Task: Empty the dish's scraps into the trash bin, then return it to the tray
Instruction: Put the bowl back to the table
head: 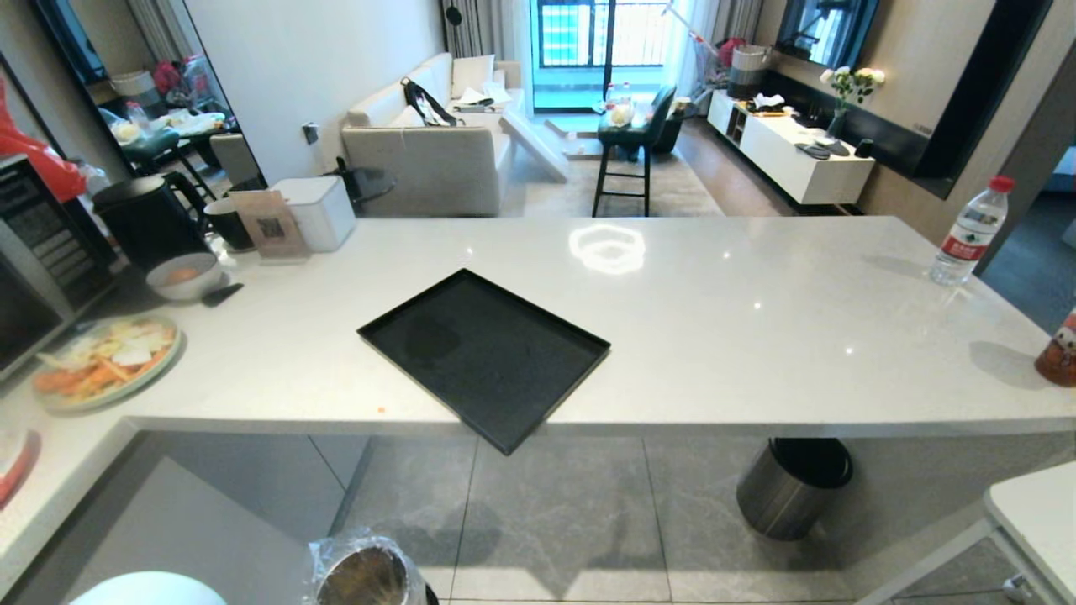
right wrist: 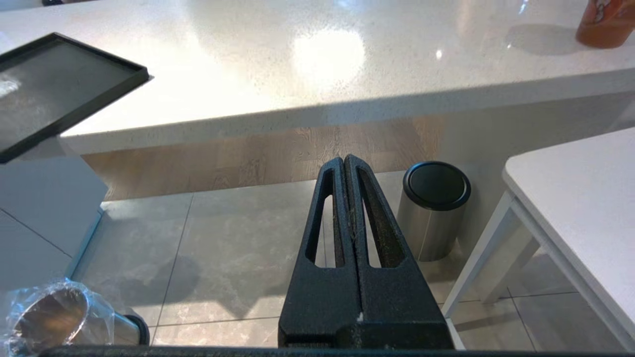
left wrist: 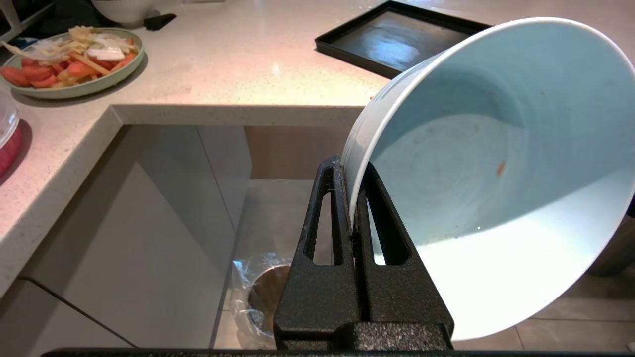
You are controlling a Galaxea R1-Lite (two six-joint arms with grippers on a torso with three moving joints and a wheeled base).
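Observation:
My left gripper (left wrist: 351, 166) is shut on the rim of the dish (left wrist: 496, 173), a pale blue-white bowl held tilted on its side. Its inside is bare except for one tiny orange fleck (left wrist: 501, 168); the scraps are otherwise out of view. The trash bin (left wrist: 255, 292), shiny metal with a crinkled clear liner, stands on the floor below the gripper and also shows in the head view (head: 366, 573). The black tray (head: 483, 357) lies empty on the white counter, one corner overhanging the front edge. My right gripper (right wrist: 345, 161) hangs shut and empty over the floor tiles.
A pale-green plate of orange and white slices (head: 105, 357) and a bowl with a brown lump (head: 183, 277) sit at the counter's left. A dark-grey cylinder with a black top (head: 790, 487) stands under the counter. A water bottle (head: 967, 231) is at the far right, a white side table (right wrist: 585, 198) nearby.

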